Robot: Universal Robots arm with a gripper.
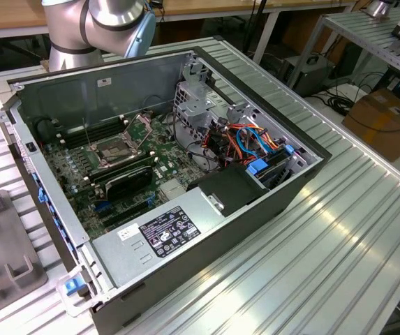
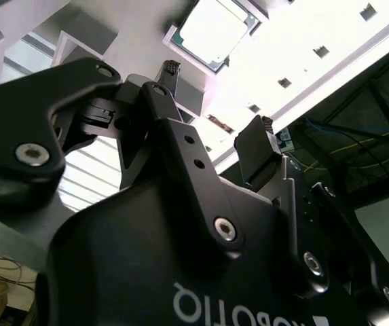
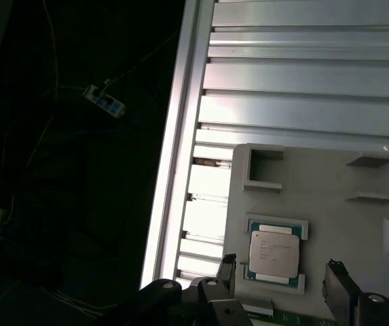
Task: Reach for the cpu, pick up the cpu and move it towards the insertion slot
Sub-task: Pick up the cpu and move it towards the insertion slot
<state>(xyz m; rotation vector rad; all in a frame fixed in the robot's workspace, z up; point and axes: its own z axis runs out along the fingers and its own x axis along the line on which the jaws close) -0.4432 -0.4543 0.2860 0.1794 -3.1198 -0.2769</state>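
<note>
Exterior view, insertion slot point(image 1: 119, 150): a square socket with a metal frame on the green board inside the open case point(image 1: 255, 202).
Exterior view, arm point(image 1: 98, 24): its grey joints stand over the case's far wall, toward the exterior view's left.
Exterior view, fixture plate point(image 1: 4, 265): grey, it lies on the ribbed table point(image 1: 339, 230) at the exterior view's left of the case.
Second wrist view, gripper point(image 2: 218, 95): the two black fingers point(image 2: 255, 146) are spread apart with nothing between them.
Second wrist view, cpu point(image 2: 211, 30): it lies beyond the fingertips in a pale holder, clear of both.
First wrist view, cpu point(image 3: 273, 254): it lies flat in a square recess of the fixture plate, well apart from the insertion slot.
First wrist view, cpu against gripper: one fingertip shows on each side of the chip, which sits in line with the gap between them and is touched by neither.
</note>
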